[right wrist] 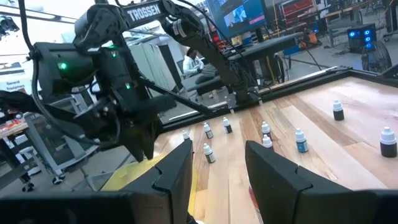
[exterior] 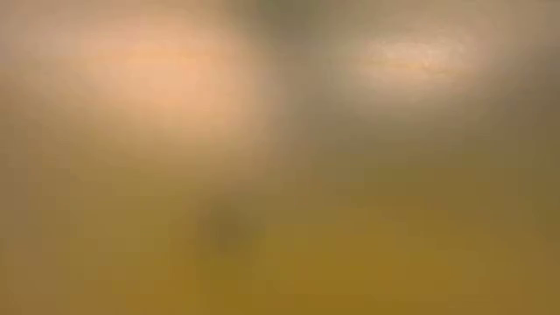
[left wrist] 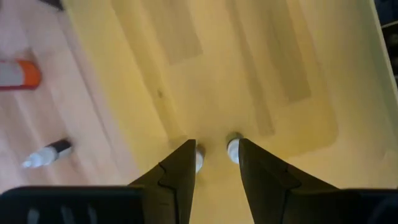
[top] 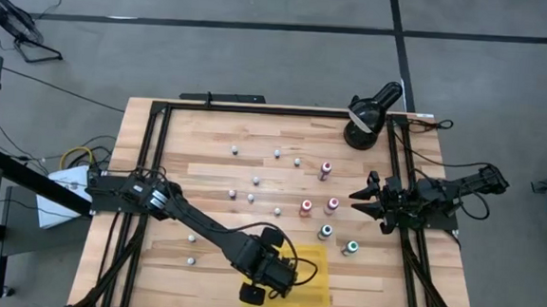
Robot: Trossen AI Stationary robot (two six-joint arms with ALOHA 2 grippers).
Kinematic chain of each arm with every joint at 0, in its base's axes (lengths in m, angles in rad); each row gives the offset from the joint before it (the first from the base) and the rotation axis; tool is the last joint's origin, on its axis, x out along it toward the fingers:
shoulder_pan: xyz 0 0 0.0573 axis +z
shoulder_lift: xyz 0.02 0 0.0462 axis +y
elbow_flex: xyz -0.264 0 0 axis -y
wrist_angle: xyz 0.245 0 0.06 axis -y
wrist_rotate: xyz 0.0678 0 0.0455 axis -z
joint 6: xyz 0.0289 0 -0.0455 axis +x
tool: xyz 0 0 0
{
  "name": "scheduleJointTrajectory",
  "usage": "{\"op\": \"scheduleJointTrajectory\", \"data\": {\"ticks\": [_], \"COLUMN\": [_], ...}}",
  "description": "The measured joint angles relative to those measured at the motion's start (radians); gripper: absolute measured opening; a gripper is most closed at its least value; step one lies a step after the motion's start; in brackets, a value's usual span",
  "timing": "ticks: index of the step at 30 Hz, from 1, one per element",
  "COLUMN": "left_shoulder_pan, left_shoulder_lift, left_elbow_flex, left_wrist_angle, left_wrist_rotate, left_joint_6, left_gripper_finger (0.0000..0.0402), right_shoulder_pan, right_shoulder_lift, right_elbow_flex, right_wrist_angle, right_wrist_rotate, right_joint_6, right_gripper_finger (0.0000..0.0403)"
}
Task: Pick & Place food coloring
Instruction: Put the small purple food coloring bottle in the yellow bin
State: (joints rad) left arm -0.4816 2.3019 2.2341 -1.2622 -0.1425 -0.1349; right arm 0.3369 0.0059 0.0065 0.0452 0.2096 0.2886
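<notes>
Wooden table [top: 256,133], framed by black rails; a black lamp-like fixture [top: 366,116] is seen at its far right corner. The low view is blurred out and gives nothing.

Yellow tray [top: 316,270] is set at the near edge, right of centre, presumably as the drop spot for the bottles.

Left arm is reached diagonally across the table, with the left gripper [top: 263,291] hung directly over the tray. In the left wrist view its dark fingers [left wrist: 180,171] are held a narrow gap apart, pointed down at the yellow surface [left wrist: 261,62]; two small white objects are glimpsed at the fingertips, but whether a bottle is held cannot be told. The pose is judged to fit a placing step.

Right gripper [top: 371,199] is parked at the table's right rail, fingers slightly parted, nothing seen between them; apparently waiting.

Food coloring bottles [top: 306,208] are scattered upright across the middle of the table, some close to the tray: white-capped ones left and centre, red, pink and teal caps nearer the right gripper. One bottle [left wrist: 46,155] is seen standing on the wood just beside the tray.
</notes>
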Motion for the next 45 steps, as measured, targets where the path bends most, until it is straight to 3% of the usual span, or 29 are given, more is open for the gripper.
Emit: {"op": "scheduleJointTrajectory", "data": {"ticks": [19,23,31,37,45], "left_shoulder_pan": [0.049,0.06,0.072,0.085,0.082], "left_shoulder_lift": [-0.099,-0.178,-0.426,-0.593,-0.828], "left_elbow_flex": [-0.038,-0.168,-0.55,-0.759,-1.034], "left_wrist_angle": [-0.126,-0.056,0.121,0.158,0.176], "left_wrist_rotate": [-0.087,-0.088,-0.09,-0.085,-0.049], "left_joint_6": [0.038,0.035,-0.057,-0.107,0.047], "left_gripper_finger": [0.0114,0.0114,0.0114,0.0114,0.0114], "right_shoulder_pan": [0.0,0.0,0.0,0.0,0.0], "right_shoulder_lift": [0.0,0.0,0.0,0.0,0.0], "right_elbow_flex": [0.0,0.0,0.0,0.0,0.0], "right_wrist_angle": [0.0,0.0,0.0,0.0,0.0], "right_wrist_rotate": [0.0,0.0,0.0,0.0,0.0], "right_joint_6": [0.0,0.0,0.0,0.0,0.0], "right_gripper_finger": [0.0137,0.0139,0.0137,0.0139,0.0139]}}
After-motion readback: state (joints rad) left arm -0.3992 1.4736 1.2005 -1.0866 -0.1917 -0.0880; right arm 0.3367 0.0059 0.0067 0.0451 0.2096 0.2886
